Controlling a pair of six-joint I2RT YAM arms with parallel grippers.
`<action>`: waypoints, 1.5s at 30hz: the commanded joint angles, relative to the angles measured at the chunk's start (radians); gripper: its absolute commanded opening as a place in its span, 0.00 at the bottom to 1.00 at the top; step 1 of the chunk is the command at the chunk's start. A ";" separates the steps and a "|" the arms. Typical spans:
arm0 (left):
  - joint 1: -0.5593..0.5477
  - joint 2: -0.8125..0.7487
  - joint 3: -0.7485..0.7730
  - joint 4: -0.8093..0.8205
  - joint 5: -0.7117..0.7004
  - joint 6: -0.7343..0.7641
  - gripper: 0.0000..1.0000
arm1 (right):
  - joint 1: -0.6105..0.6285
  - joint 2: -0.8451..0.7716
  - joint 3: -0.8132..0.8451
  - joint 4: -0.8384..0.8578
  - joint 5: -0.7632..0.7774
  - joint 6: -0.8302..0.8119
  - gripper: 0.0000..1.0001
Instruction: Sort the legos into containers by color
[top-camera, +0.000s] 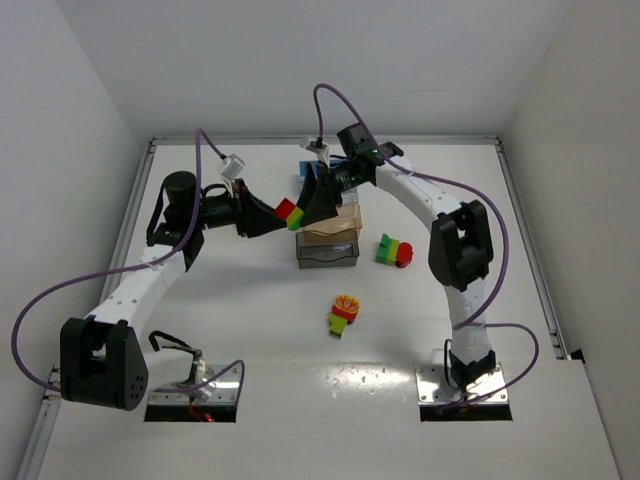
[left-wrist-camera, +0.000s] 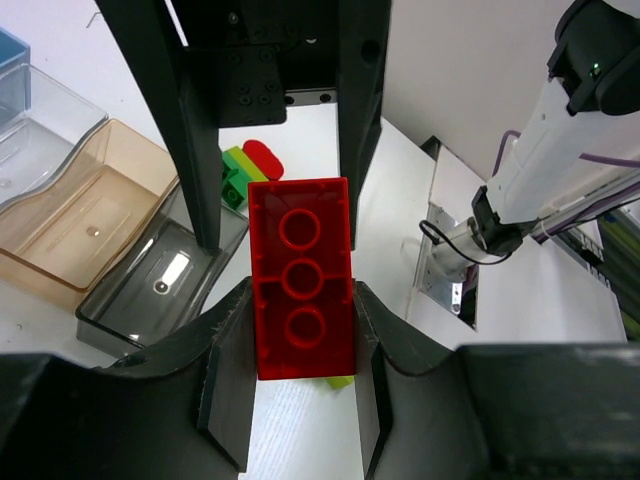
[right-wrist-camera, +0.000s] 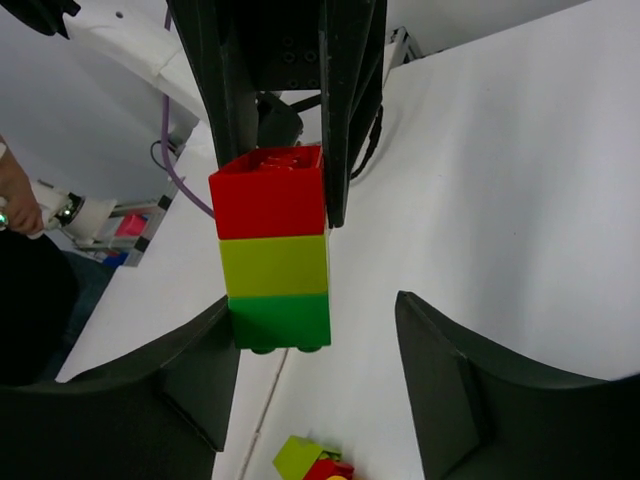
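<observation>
**Two arms share one three-brick stack; no lego is sorted yet**

My left end effector (left-wrist-camera: 302, 300) is clamped tight on the red end of a three-brick stack (right-wrist-camera: 275, 262). The stack runs red, yellow, green and hangs in the air above the surface (top-camera: 250, 330), just left of the bins. My right end effector (right-wrist-camera: 318, 310) faces it with the jaws spread wide around the green end. One finger sits close beside the green brick and the other stands well apart, so it grips nothing.

Behind it are four bins in a row: blue (left-wrist-camera: 8, 55), clear, tan (left-wrist-camera: 70, 220) and smoky grey (left-wrist-camera: 150, 300). The tan and grey bins look empty. The blue one shows only a corner, so I cannot tell what is in it.

Further right, two multicolour clumps lie on the surface, one near the middle (top-camera: 343, 313) and one beside the grey bin (top-camera: 393, 250). I cannot count their bricks.

I judge the task barely begun. All three clumps need pulling apart and every brick needs binning.
</observation>
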 joint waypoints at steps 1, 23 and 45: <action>0.006 -0.006 -0.008 0.062 0.018 0.003 0.01 | 0.013 -0.070 -0.021 0.104 -0.072 0.069 0.61; 0.006 0.012 0.011 0.100 -0.031 -0.055 0.48 | 0.013 -0.156 -0.254 0.650 -0.072 0.499 0.02; 0.015 0.040 0.031 0.209 -0.012 -0.141 0.47 | 0.013 -0.147 -0.264 0.679 -0.072 0.526 0.02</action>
